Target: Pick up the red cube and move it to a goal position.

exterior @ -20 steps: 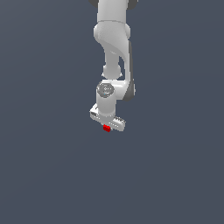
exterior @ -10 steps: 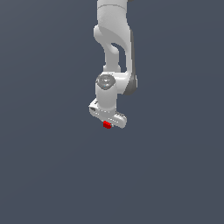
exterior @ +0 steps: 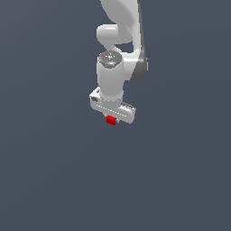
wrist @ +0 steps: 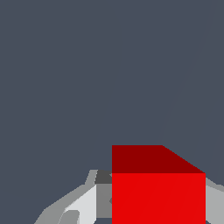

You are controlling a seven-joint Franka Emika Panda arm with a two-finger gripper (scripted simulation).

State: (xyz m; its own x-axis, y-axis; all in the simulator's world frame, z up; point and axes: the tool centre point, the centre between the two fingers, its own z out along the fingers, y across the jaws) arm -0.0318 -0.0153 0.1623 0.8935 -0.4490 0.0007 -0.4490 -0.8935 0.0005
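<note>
We've got the red cube (exterior: 111, 120) pinched in our gripper (exterior: 111, 119), jaws closed narrow on its sides, and the exterior view shows it tucked right under the white gripper body. Whether it's clear of the tabletop (exterior: 49, 180) we can't tell; that plain grey ground gives us no shadow to judge by. In the wrist view the red cube (wrist: 158, 197) sits at the bottom, right of centre, pale finger (wrist: 81, 205) parts showing on both sides of it. The risk from here: the cube's faces look smooth, flat and hard, sharp-edged, so a sudden swing toward the goal could let it slide out of the glossy white gripper. There's no goal marker in sight either, so we could well misplace it.
</note>
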